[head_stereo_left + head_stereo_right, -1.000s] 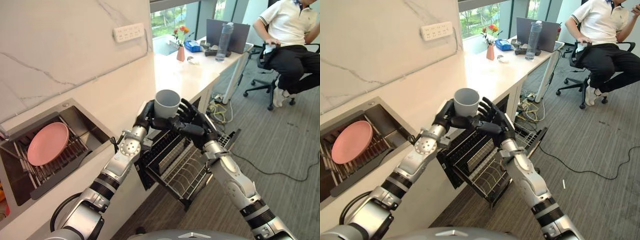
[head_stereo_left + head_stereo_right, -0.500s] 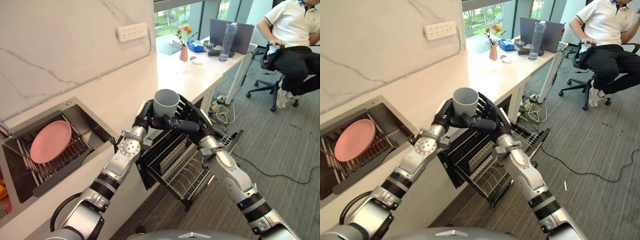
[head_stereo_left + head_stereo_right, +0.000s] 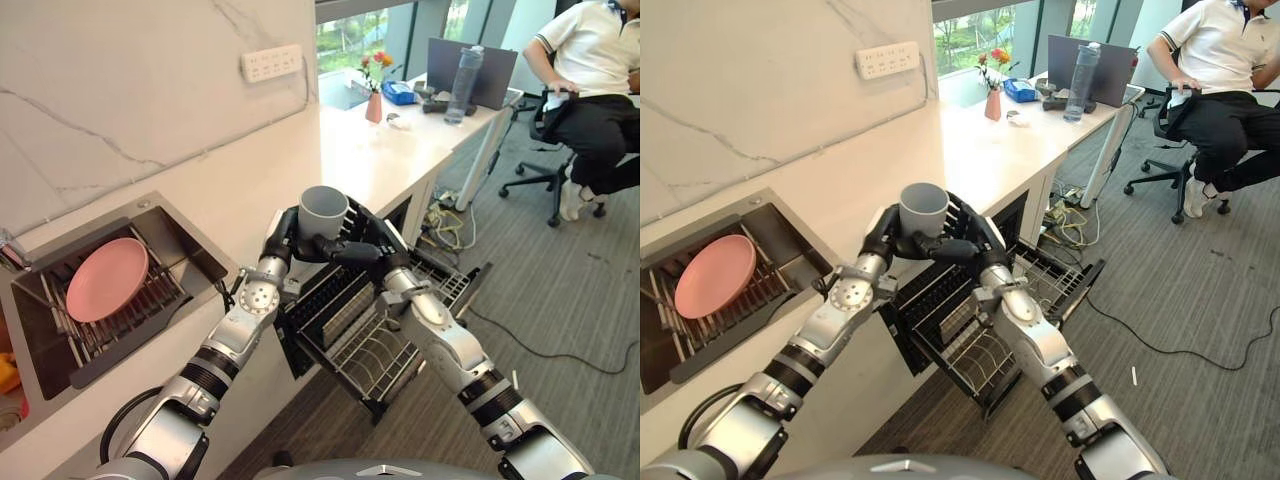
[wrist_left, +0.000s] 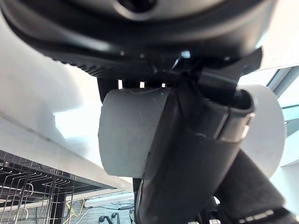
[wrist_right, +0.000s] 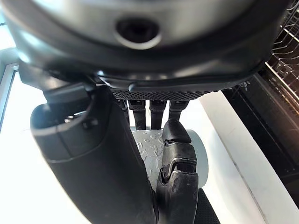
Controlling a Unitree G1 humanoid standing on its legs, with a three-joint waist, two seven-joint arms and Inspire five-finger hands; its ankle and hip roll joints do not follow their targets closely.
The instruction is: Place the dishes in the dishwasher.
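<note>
A grey cup is held upright in the air over the counter's edge, above the pulled-out dishwasher racks. My left hand is shut on its left side and my right hand is open at its right side. In the left wrist view the thumb lies across the cup. The right wrist view has the fingers and thumb open around the cup. A pink plate leans in the rack of the sink at the left.
The white counter runs back to a desk with a flower vase, a bottle and a laptop. A person sits on an office chair at the far right. Cables lie on the carpet by the desk leg.
My left hand has carried the cup a little to the left, toward the counter, the open right hand following. The camera has also shifted slightly. The plate has not moved.
</note>
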